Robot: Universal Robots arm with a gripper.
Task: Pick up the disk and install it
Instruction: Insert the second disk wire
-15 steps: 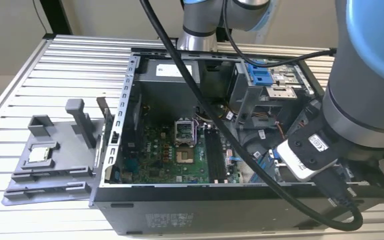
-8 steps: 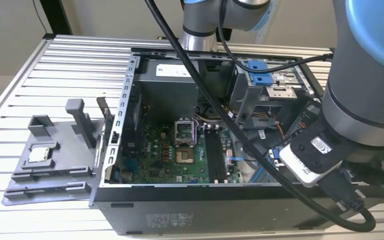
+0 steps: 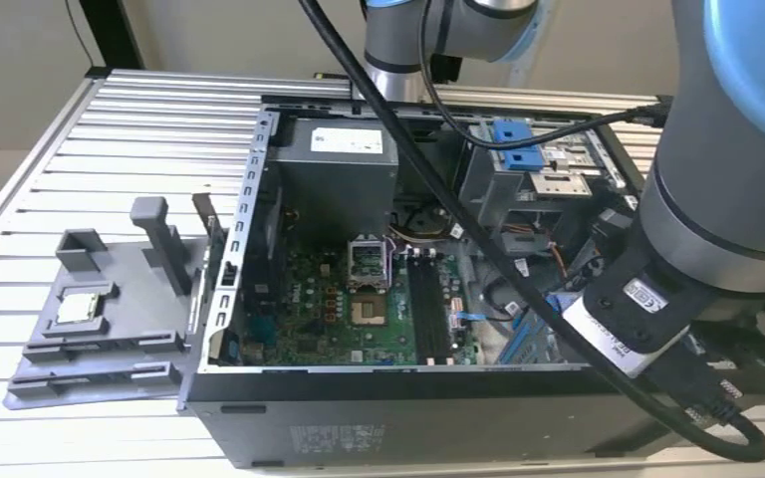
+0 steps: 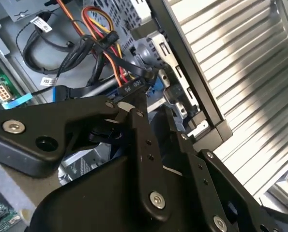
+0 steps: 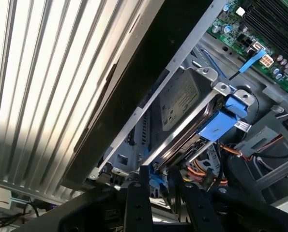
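1. Nearest the lens in the first wrist view is the gripper (image 5: 156,173). Its jaws stand close together, one on each side of the near end of the disk (image 5: 180,104), and appear to pinch the blue frame (image 5: 220,123) there. Contact cannot be fully confirmed, because the gripper body hides the tips.

2. Disk location: inside the case (image 3: 356,423), in the corner bay. It lies flat against the side wall, label face showing. It runs away from the jaws toward the board (image 5: 260,24). The near end is between the jaws; the far end is at the bay's metal tabs.

3. Handling (judgement):
   - Rigid and fairly dense for its size; it will not flex.
   - Sensitive to shock and twisting; do not knock it against the bay rails.
   - The bare metal faces are smooth and likely slippery. The plastic frame gives better purchase.
   - Take hold on the frame's edges, square to the disk, not on the label face or the connector end.

4. Beyond the disk, a bundle of red, yellow and black cables (image 4: 102,29) hangs just beside the bay. Judged a snag risk.

5. Farther out, the exterior view shows the arm (image 3: 721,199) reaching down into the case's corner on that view's right. The case lies open on a slatted counter (image 3: 130,129).
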